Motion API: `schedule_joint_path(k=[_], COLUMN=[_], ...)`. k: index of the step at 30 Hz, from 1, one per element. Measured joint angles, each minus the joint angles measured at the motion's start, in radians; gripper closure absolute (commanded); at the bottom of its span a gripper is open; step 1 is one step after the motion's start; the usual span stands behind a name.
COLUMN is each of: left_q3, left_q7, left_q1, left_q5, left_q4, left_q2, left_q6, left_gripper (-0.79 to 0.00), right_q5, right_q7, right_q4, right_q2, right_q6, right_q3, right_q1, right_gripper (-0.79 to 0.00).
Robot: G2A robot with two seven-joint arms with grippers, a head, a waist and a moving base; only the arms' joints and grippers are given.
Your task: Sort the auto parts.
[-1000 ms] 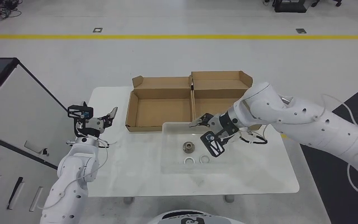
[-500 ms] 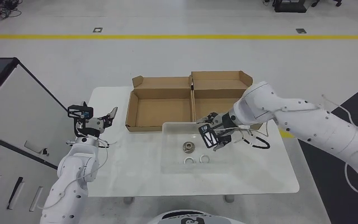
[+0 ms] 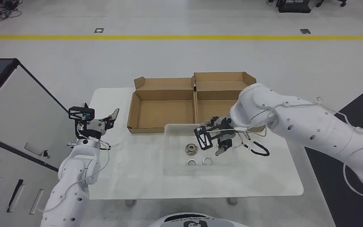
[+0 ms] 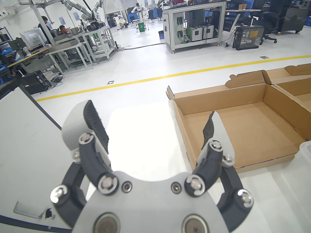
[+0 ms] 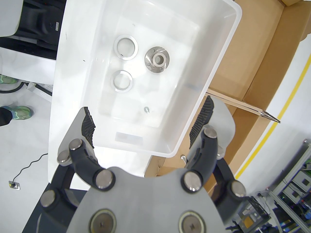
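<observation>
The left ring [image 3: 191,163] and right ring [image 3: 207,162] lie side by side in the tub [image 3: 181,125], on its near side, a little apart. The flange [image 3: 191,149] sits just behind the left ring.

The right gripper [image 3: 211,142] hangs over the tub, just right of the flange. Its jaws are spread wide and hold nothing.

The right wrist view, looking down past that gripper [image 5: 147,110], gives more detail. The flange [image 5: 157,60] stands hub up, and both rings [image 5: 126,48] [image 5: 121,80] lie flat. It also shows a small washer [image 5: 146,109] and a pale label [image 5: 128,137] near the tub's [image 5: 233,8] right end. The label's print is too blurred to read.

The left gripper [image 3: 108,120] is by the table's [image 3: 142,170] left edge, well apart from the tub. In its own view [image 4: 151,112] its jaws are wide open and hold nothing, with the left box [image 4: 243,132] beyond them.

Behind the tub, the left box [image 3: 164,113] and right box [image 3: 221,91] stand touching.
</observation>
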Motion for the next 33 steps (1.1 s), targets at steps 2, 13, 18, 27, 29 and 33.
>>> schedule_joint_path(k=[2, 13, 18, 27, 29, 33], left_q3=[0.0, 0.0, 0.0, 0.0, 0.0, 0.0], left_q7=[0.0, 0.0, 0.0, 0.0, 0.0, 0.0], left_q1=[0.0, 0.0, 0.0, 0.0, 0.0, 0.0], left_q5=[0.0, 0.0, 0.0, 0.0, 0.0, 0.0], left_q4=[0.0, 0.0, 0.0, 0.0, 0.0, 0.0], left_q2=[0.0, 0.0, 0.0, 0.0, 0.0, 0.0], left_q6=[0.0, 0.0, 0.0, 0.0, 0.0, 0.0], left_gripper=[-0.785, -0.785, -0.785, -0.785, -0.785, -0.785], right_q5=[0.0, 0.166, 0.253, 0.282, 0.273, 0.264], right_q7=[0.0, 0.184, 0.301, 0.437, 0.45, 0.463], right_q4=[0.0, 0.049, 0.061, 0.106, 0.121, 0.157], right_q2=[0.0, -0.022, -0.049, -0.107, -0.122, -0.148], right_q6=[0.0, 0.192, 0.301, 0.437, 0.45, 0.463], right_q3=[0.0, 0.0, 0.0, 0.0, 0.0, 0.0], right_q1=[0.0, -0.032, -0.039, -0.055, -0.063, -0.083], right_gripper=[-0.785, -0.785, -0.785, -0.785, -0.785, -0.785])
